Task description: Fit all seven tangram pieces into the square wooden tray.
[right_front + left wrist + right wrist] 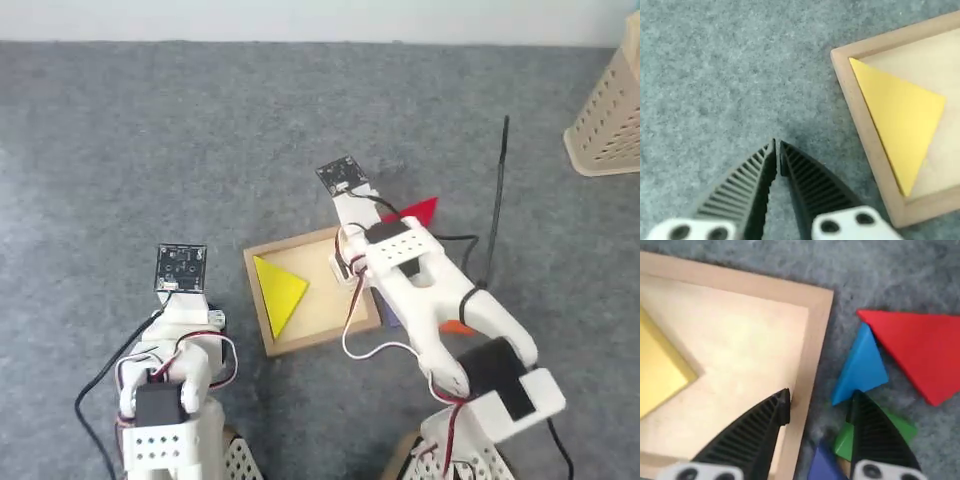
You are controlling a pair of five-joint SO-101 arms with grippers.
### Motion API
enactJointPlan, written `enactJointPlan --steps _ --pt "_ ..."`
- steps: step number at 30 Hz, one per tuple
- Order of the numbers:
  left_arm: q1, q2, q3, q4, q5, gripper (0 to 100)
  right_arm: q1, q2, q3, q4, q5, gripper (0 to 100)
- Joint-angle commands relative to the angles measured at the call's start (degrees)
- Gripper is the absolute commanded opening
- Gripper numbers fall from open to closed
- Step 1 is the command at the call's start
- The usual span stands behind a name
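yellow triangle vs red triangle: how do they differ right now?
Place: the yellow triangle lies inside the tray, one edge along its wall, while the red triangle lies outside it on the grey carpet.
Neighbours: the yellow triangle has no piece next to it, while the red triangle has a blue triangle close beside it.
Shared: both are flat triangles, lying loose.

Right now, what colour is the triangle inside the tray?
The triangle is yellow, clearest in the left wrist view.
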Motion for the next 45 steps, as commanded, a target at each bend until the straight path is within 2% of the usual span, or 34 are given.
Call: enactJointPlan --steps 1,6,18,26,28,34,39,45 --pt "0.2 -0.9 -0.7 0.1 0.4 1 0.7 1.2 -2.5 0.7 -0.4 15.1" --pt "0.2 -0.9 -0.7 0.1 0.4 1 3.5 1.9 -2.8 0.7 -0.4 0.5" --pt "0.2 -0.9 -0.7 0.1 0.4 1 16.7 2.0 -5.0 0.8 -2.4 0.6" --pt "0.2 -0.9 -0.7 0.1 0.4 1 16.9 1.1 -6.2 1.7 -1.1 0.7" --pt "0.2 -0.9 -0.7 0.1 0.4 1 17.2 -0.6 -8.0 5.0 -1.1 2.8" --pt "0.2 -0.9 -0.7 0.1 0.4 1 17.2 -8.6 -8.8 12.4 -1.1 17.8" --pt "0.2 -0.9 -0.7 0.1 0.4 1 17.2 -12.9 -8.8 16.6 -0.9 18.0" --pt "0.2 -0.9 -0.7 0.1 0.4 1 17.2 -14.2 -5.3 23.6 6.0 18.0"
